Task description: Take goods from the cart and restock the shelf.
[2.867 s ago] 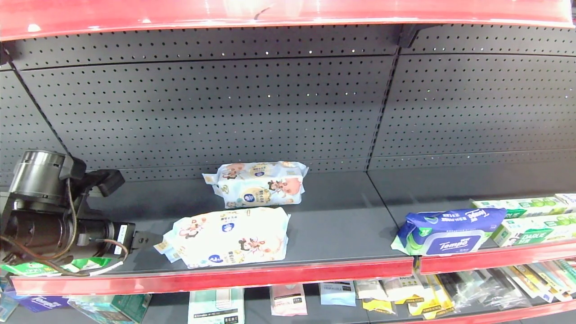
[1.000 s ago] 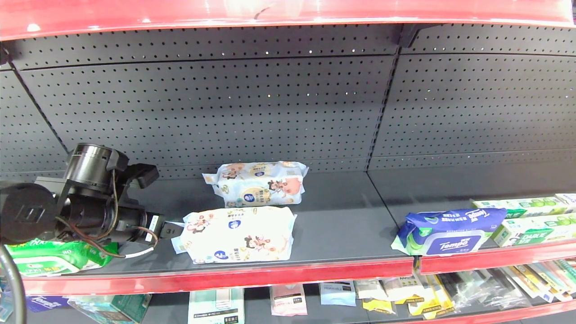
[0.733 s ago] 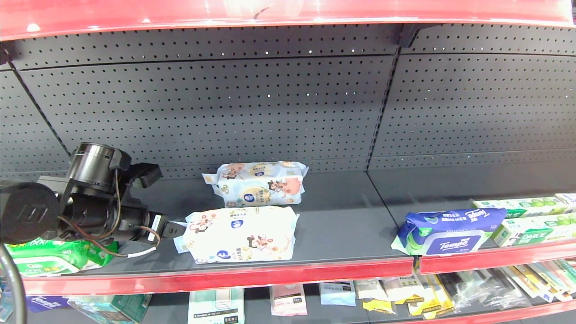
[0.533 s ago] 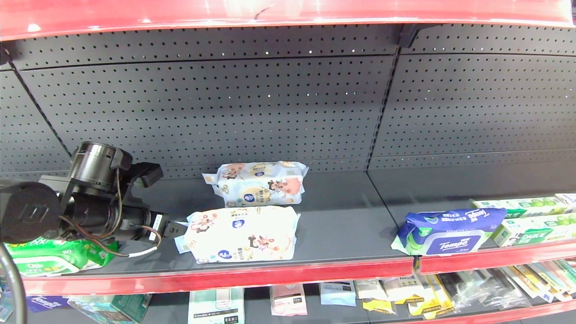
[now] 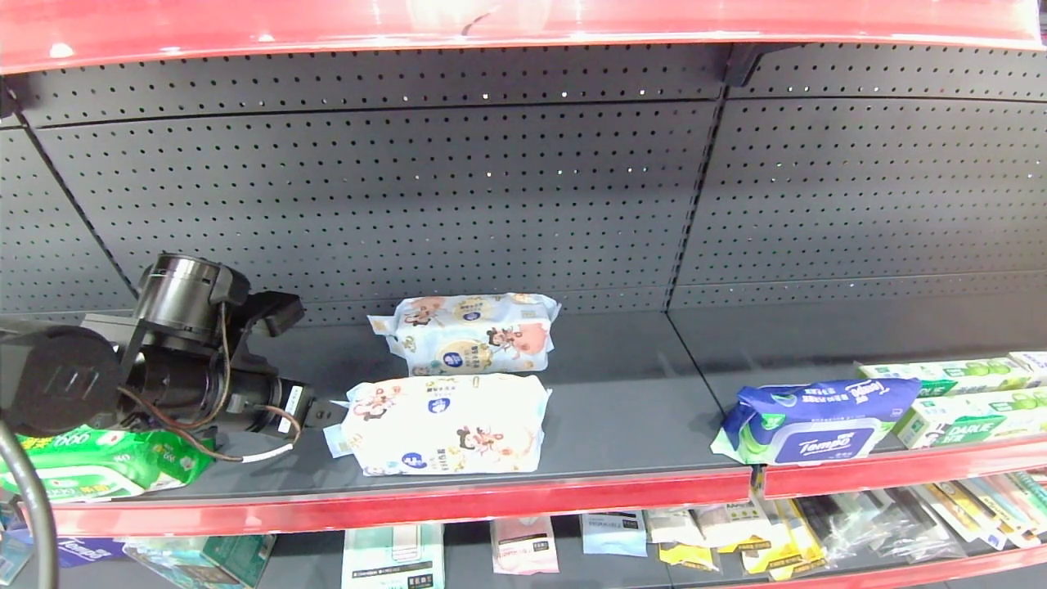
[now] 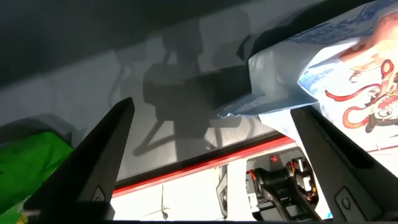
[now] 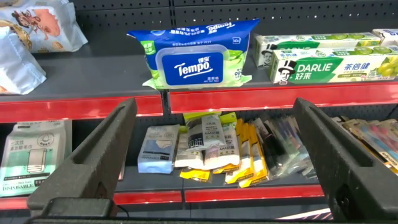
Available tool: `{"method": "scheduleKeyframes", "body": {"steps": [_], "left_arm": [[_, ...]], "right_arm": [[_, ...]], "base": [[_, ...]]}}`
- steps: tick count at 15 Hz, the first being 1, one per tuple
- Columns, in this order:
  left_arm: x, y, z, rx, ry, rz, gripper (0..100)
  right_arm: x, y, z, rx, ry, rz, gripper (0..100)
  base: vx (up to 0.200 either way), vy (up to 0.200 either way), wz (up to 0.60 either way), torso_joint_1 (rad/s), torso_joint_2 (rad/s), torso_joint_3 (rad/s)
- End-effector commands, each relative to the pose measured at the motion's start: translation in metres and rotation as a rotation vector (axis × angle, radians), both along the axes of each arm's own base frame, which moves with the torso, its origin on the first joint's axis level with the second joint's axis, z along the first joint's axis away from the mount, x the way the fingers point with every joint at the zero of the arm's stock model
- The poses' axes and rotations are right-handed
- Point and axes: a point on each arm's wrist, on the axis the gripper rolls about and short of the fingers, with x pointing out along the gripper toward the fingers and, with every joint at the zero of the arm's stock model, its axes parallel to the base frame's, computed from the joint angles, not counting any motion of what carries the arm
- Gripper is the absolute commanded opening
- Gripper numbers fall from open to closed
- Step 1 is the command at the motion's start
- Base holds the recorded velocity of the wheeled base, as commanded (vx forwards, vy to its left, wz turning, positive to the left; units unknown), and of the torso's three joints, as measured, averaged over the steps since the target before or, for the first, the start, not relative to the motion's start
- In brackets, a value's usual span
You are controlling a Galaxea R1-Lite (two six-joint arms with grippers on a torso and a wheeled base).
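Two cartoon-printed wipes packs lie on the grey shelf: the front pack near the red front edge and the back pack by the pegboard. My left gripper is level with the shelf at the front pack's left end. Its fingers are open, and the front pack's crimped end lies between them, close to one finger. My right gripper hangs open and empty in front of the shelf's red edge, facing a blue wipes pack.
A green wipes pack lies under my left arm at the shelf's left end. The blue wipes pack and toothpaste boxes fill the right section. A red shelf overhangs above. Small packets fill the lower shelf.
My left arm has moved right along the shelf. The front pack has slid right and squared up in front of the back pack.
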Motion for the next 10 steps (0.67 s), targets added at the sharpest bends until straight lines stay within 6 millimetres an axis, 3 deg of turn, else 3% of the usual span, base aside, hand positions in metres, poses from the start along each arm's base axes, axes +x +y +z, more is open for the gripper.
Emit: {"method": "scheduleKeyframes", "body": {"steps": [1,10], "left_arm": [[0.0001,-0.0004,-0.0002,0.000,0.001,-0.001,100],[0.0007,-0.0079,-0.0005,0.000,0.001,-0.027,100]], "right_arm": [[0.0000,0.0000,0.0000,0.000,0.000,0.001,100],[0.0000,0.0000,0.0000,0.000,0.000,0.001,100]], "base": [[0.000,0.000,0.00,0.000,0.00,0.000],[0.000,0.000,0.00,0.000,0.00,0.000]]}}
